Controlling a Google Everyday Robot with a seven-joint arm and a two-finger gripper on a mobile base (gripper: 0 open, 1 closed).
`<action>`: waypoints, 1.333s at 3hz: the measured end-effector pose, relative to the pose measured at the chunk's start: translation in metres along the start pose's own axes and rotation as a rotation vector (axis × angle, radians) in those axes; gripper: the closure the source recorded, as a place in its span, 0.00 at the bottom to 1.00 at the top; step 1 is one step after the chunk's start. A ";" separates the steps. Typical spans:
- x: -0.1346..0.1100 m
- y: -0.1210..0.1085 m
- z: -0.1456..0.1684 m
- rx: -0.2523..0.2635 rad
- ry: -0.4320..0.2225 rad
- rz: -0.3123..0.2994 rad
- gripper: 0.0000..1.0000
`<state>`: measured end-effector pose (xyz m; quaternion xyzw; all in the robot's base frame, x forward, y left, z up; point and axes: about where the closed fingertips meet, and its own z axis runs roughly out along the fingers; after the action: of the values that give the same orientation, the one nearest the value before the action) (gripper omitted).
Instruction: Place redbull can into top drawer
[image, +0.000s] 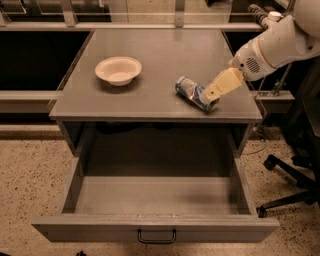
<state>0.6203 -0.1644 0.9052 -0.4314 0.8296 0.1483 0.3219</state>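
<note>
The redbull can (195, 93) lies on its side on the cabinet top (150, 50), right of the bowl (118, 70). The gripper (210, 95) is angled at the can's right end, probably for a grasp; jaw state cannot be determined. The top drawer (155, 227) stands open at the near side, ready to receive the can.

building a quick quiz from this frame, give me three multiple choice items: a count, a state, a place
1. On the table, the bowl count is: A none B one C three
2. The top drawer is: A shut B pulled open C removed
3. The redbull can lies: A in the drawer B in the bowl C on the table
Answers: 1 B, one bowl at rear left. 2 B, its inside shows. 3 C, on its side near the front right edge, the gripper by its right end.
</note>
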 end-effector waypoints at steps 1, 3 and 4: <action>-0.007 0.002 0.047 -0.057 0.001 0.037 0.00; -0.017 0.004 0.086 -0.053 0.021 0.031 0.19; -0.017 0.004 0.086 -0.053 0.021 0.031 0.42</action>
<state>0.6593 -0.1063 0.8516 -0.4283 0.8353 0.1708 0.2995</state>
